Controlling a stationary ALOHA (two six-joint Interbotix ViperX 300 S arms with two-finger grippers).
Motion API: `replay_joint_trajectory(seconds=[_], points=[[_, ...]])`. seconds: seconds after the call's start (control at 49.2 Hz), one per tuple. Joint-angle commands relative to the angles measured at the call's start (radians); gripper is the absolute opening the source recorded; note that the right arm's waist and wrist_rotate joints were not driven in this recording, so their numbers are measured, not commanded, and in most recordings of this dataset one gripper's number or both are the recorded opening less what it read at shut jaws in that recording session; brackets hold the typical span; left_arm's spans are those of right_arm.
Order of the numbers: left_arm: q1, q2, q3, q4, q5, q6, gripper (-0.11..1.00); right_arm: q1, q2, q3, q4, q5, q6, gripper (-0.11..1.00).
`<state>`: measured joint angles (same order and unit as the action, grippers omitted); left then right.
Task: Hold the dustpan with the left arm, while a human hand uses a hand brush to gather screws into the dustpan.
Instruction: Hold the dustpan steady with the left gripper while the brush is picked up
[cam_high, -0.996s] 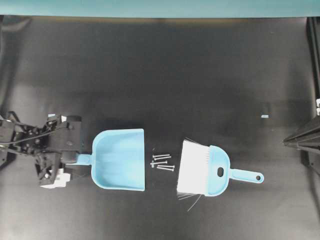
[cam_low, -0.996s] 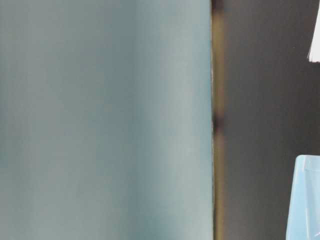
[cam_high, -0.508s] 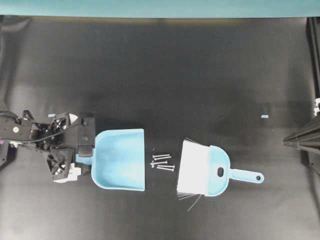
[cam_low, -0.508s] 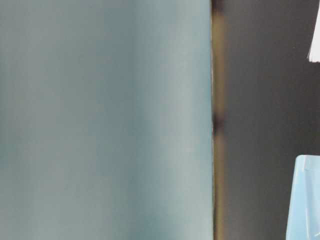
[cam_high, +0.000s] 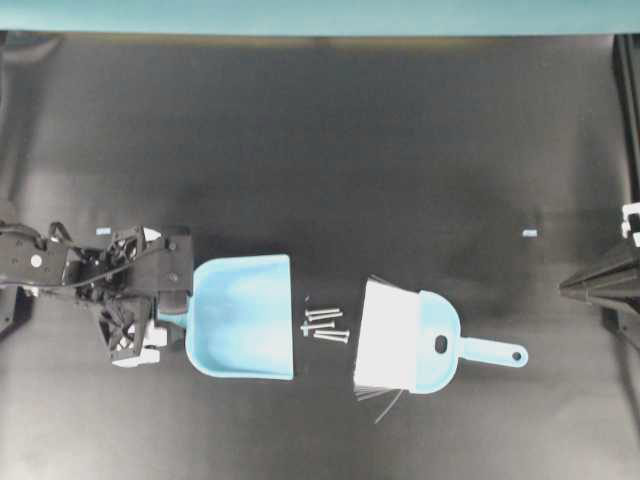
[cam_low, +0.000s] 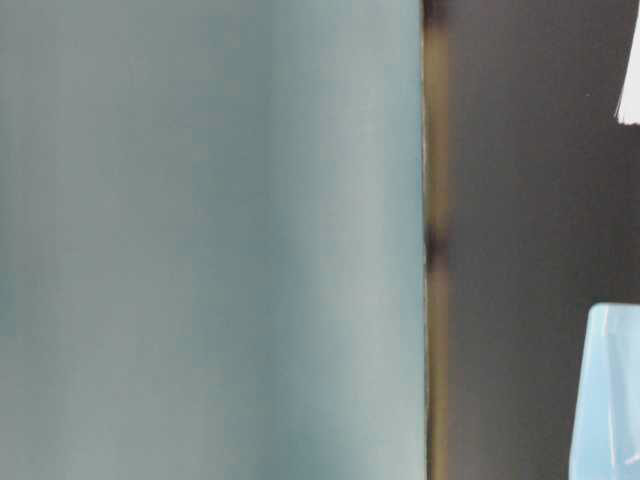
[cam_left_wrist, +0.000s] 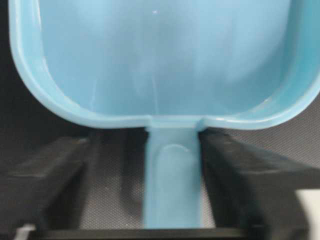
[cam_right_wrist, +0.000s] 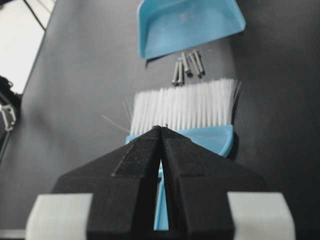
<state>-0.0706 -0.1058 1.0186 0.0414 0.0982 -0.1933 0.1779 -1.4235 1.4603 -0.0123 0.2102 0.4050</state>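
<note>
Left end effector (cam_left_wrist: 172, 190) straddles your dustpan (cam_high: 240, 316) handle, fingers (cam_left_wrist: 50, 170) spread either side with gaps, not pinching yet. Dustpan lies flat on the table (cam_high: 320, 140), screws (cam_high: 322, 324) just right of its lip, then the brush (cam_high: 405, 335). It looks light, stiff, slippery plastic; grip the handle near the tray.

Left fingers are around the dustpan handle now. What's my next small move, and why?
Probably finish closing the left gripper. In the left wrist view the light blue plastic dustpan has its thin handle between the black fingers, with a gap visible on one side. The small grey metal screws lie unswept in front of its open edge.
</note>
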Motion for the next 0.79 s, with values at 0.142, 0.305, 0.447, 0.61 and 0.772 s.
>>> replay_joint_trajectory(seconds=[0.142,0.305,0.447,0.61,0.772], points=[[-0.014,-0.008,-0.003,0.003,-0.006,0.000,0.30,0.000,0.002,-0.005,-0.003,-0.003,-0.002,0.00],[-0.015,-0.028,-0.002,0.003,-0.003,-0.002,0.30,0.000,-0.002,-0.005,-0.003,-0.003,0.000,0.00],[-0.026,-0.054,-0.003,0.003,0.018,0.002,0.30,0.000,-0.002,-0.005,-0.003,-0.003,-0.002,0.00],[-0.021,-0.069,-0.032,0.003,0.063,0.008,0.30,0.000,-0.002,-0.005,-0.003,-0.003,-0.002,0.00],[-0.014,-0.055,-0.091,0.003,0.175,0.008,0.30,0.000,-0.002,-0.005,-0.003,-0.003,-0.002,0.00]])
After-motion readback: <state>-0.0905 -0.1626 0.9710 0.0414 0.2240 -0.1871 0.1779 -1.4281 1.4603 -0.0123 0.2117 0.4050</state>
